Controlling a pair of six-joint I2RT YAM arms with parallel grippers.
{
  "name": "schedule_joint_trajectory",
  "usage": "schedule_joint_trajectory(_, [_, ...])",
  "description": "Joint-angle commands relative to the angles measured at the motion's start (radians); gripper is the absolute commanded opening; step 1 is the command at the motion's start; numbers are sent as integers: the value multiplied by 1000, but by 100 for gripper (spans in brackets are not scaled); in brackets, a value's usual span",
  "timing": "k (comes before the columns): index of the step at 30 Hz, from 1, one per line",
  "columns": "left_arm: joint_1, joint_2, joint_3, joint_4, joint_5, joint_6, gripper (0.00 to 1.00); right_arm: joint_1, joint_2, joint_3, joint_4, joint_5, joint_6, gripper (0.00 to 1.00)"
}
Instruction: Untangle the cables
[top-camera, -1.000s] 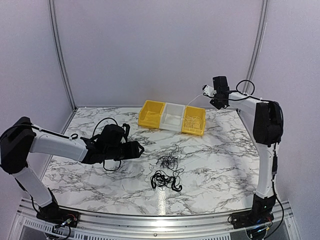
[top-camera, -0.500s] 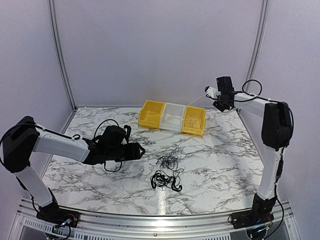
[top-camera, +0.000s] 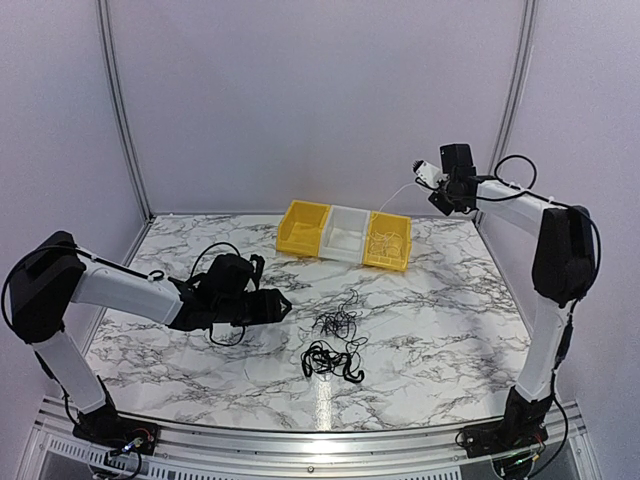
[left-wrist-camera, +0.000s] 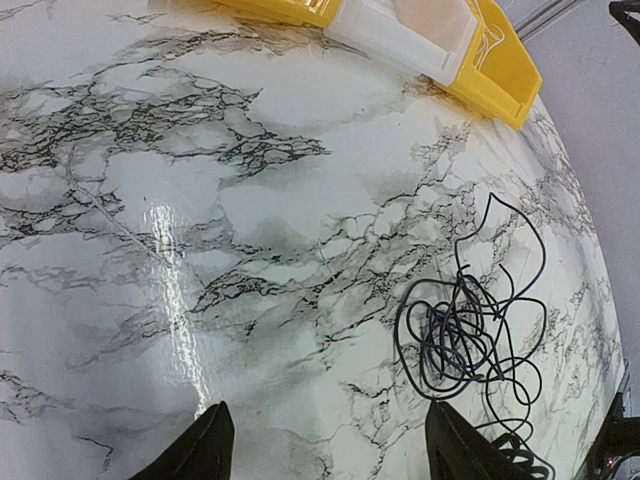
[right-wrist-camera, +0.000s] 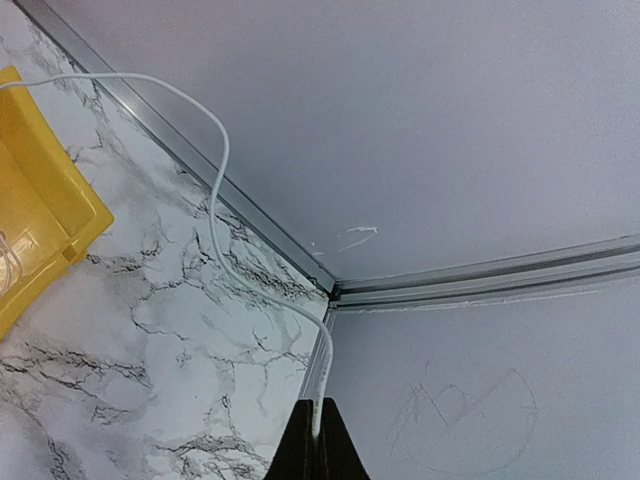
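Two loose tangles of thin black cables lie mid-table, a wider one (top-camera: 338, 320) and a denser one (top-camera: 330, 360) nearer the front. My left gripper (top-camera: 284, 303) hovers low just left of them, open, nothing between its fingers. In the left wrist view the wider tangle (left-wrist-camera: 465, 335) sits just beyond the right fingertip (left-wrist-camera: 447, 445). My right gripper (top-camera: 424, 172) is raised high at the back right, shut on a white cable (right-wrist-camera: 218, 200). That cable runs down into the right yellow bin (top-camera: 400, 262).
Three bins stand in a row at the back: yellow (top-camera: 285, 240), white (top-camera: 347, 255), and the right yellow one. The enclosure's corner rails (right-wrist-camera: 400, 285) and walls are close behind my right gripper (right-wrist-camera: 322, 425).
My right gripper has risen and swung right, drawing the white cable out of the bin. My left gripper has edged slightly nearer the black tangles.
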Motion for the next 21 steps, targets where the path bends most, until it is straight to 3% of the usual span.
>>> schedule_joint_trajectory(1, [5, 9, -2, 27, 6, -9, 68, 2, -46, -9, 41, -12, 37, 0])
schedule_joint_trajectory(21, [5, 57, 22, 31, 31, -13, 68, -5, -130, -68, 95, -21, 55, 0])
